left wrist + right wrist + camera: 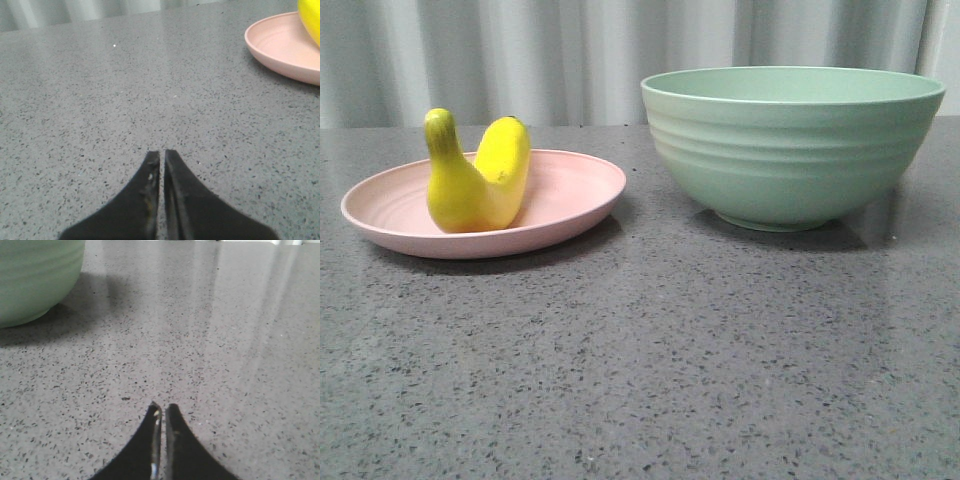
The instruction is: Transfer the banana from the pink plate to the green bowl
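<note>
The yellow banana [478,175] lies curved on the pale pink plate [570,190] at the left of the front view. The mint-green bowl [790,145] stands to the plate's right, apart from it. No gripper shows in the front view. In the left wrist view my left gripper [162,152] is shut and empty over bare table; the pink plate [280,47] and a bit of banana [311,17] sit off to one side. In the right wrist view my right gripper [163,406] is shut and empty, with the green bowl [35,275] off to one side.
The grey speckled table [650,360] carries only the plate and bowl. A pale curtain [580,50] hangs behind the table's far edge.
</note>
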Available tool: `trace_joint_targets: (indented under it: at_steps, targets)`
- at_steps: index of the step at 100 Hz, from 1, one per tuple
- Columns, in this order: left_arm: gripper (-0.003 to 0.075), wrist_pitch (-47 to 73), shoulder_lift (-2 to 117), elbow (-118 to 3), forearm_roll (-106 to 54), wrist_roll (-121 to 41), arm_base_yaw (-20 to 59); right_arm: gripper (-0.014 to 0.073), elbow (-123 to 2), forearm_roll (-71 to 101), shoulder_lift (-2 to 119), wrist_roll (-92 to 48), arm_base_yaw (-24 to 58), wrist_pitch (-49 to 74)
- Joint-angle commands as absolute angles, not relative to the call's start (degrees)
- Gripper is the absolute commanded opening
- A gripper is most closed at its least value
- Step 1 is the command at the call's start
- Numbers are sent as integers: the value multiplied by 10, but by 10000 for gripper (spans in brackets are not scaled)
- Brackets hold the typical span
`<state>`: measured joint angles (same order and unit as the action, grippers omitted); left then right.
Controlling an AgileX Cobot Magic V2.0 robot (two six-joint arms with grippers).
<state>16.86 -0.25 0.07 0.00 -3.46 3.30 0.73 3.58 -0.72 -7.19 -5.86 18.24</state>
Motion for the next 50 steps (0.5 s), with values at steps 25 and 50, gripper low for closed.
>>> trace_joint_targets:
  at_steps: [25,50]
  targets:
    - [-19,76,-22,16,0,-32,33,-80,22,37,-17,-76,-61,167]
    - [-19,46,-22,16,-20,-32,33,-80,22,37,-17,-76,-61,167]
